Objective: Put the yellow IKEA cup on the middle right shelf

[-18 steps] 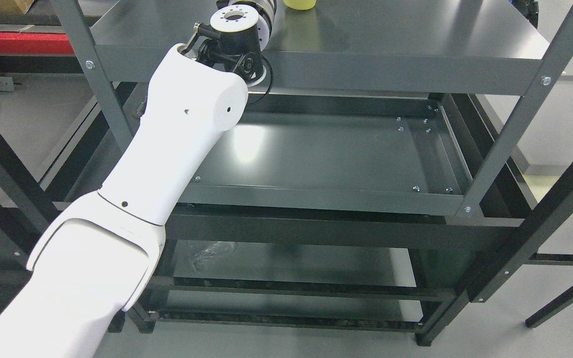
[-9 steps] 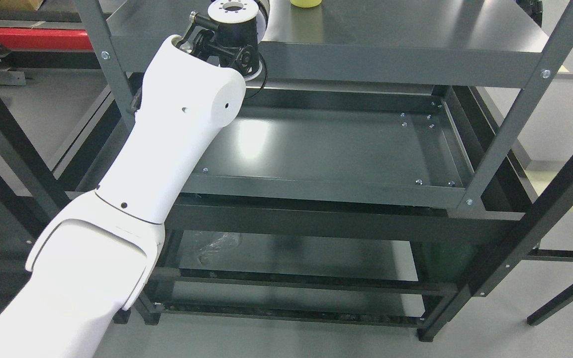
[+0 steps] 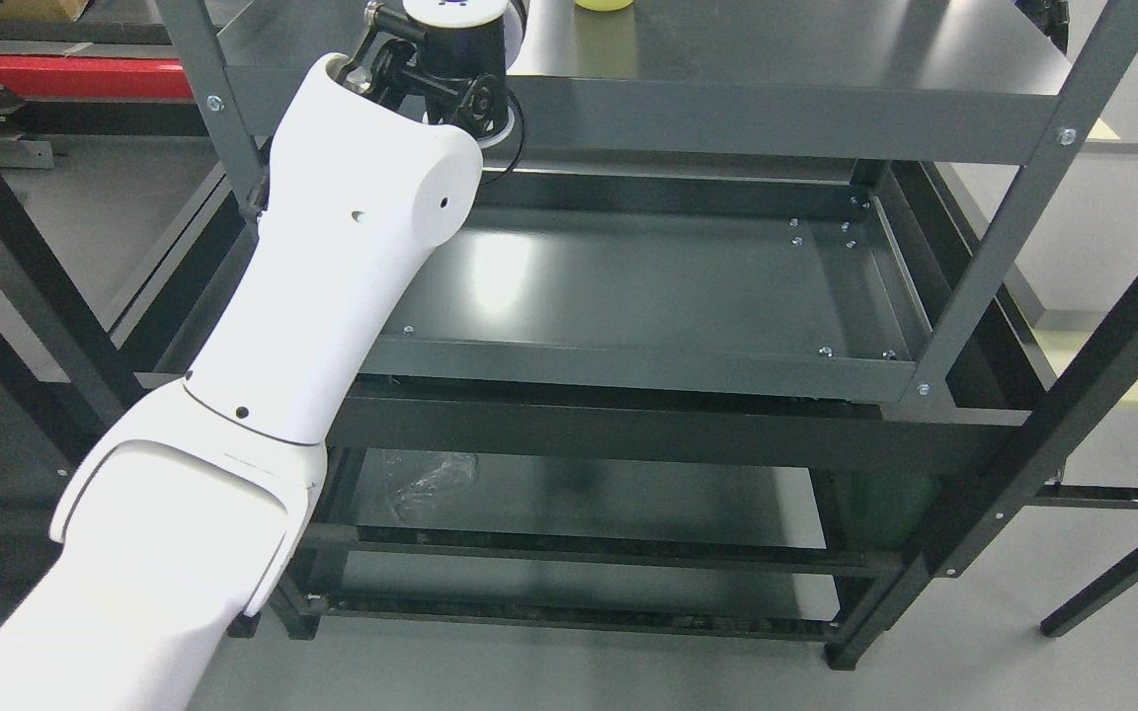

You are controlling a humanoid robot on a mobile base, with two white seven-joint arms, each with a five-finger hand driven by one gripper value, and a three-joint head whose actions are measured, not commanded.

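Yellow plastic at the very top edge of the head view: only the base of the yellow IKEA cup [image 3: 602, 4], standing on the upper shelf [image 3: 826, 49] of a dark grey metal rack, cropped by the frame above. Just left of the cup, the black wrist joint [image 3: 450, 59] of the left arm [image 3: 332, 267], white-shelled and reaching up from the lower left corner, crossing in front of the rack's front left post [image 3: 203, 79]. Left hand itself beyond the top of the frame, so impossible to tell whether spread, curled or closed on anything. Thin black cable [image 3: 510, 148] looped beside the wrist, hanging just below the upper shelf's front lip. Below, the middle shelf [image 3: 648, 296], a shallow tray with a raised rim, glossy with a pale light reflection on its left half and small bolt heads near its right corners. Lower still, the bottom shelf [image 3: 579, 504], bearing a crumpled piece of clear plastic film [image 3: 426, 479] towards its left. Black angled frame members [image 3: 1063, 415] to the right of the rack, grey floor all round, a red beam [image 3: 65, 77] at far upper left. Right arm nowhere in view.
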